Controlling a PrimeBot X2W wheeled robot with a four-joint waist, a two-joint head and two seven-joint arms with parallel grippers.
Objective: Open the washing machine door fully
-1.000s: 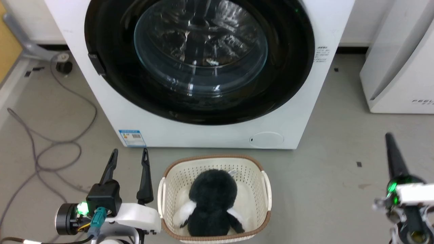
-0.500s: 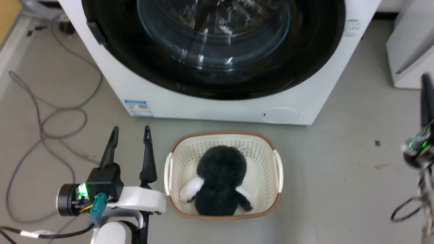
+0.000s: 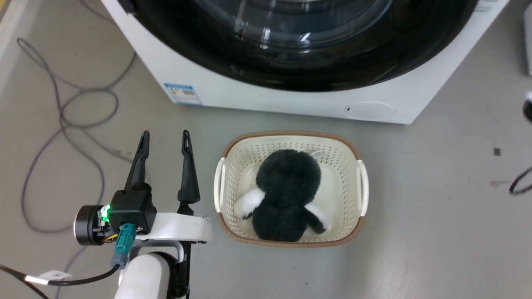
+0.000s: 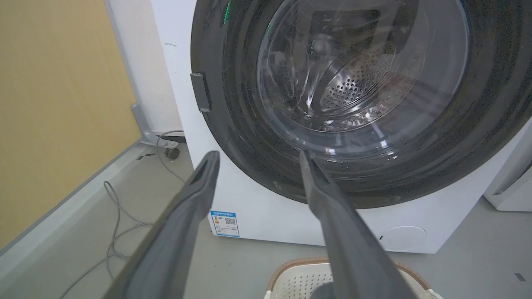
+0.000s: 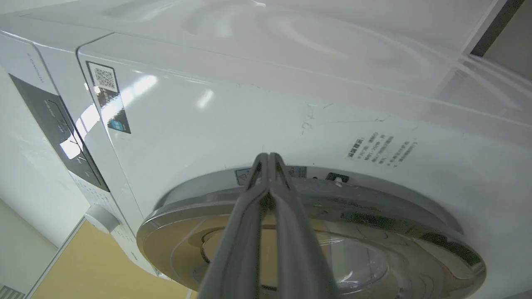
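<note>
Item 1: left claw (image 3: 165, 133), nearest to me, low on the left of the head view. I log its two dark fingers as spread wide apart with nothing between them, the tips pointing toward the machine

Item 2: floor (image 3: 415, 207), plain grey, under everything listed here

Item 3: basket (image 3: 291, 135), cream with small holes and a brown rim. It stands on the floor just to the right of the left claw, in front of the machine and apart from it

Item 4: soft toy (image 3: 286, 195), black with white patches, lying inside the basket and taking up most of it

Item 5: cables (image 3: 62, 108), grey, in loose loops on the floor to the left of the left claw

Item 6: washing machine (image 3: 257, 93), white, beyond the basket. There is a blue label (image 3: 183, 93) low on the left of its front and a round white cap (image 3: 368, 110) low on the right

Item 7: washing machine door (image 4: 232, 137), a glossy black ring around a clear glass bowl, covering nearly the whole front. It stands slightly ajar, its right side out from the machine, and from the left wrist I see a small dark hinge (image 4: 201, 92) at its left edge and the steel drum (image 4: 357, 83) visible through the glass

Item 8: right claw (image 5: 268, 155), seen from its own wrist. The fingers are pressed together and carry nothing, and the tips are up beside the door's shiny rim. I cannot tell whether they touch it
</note>
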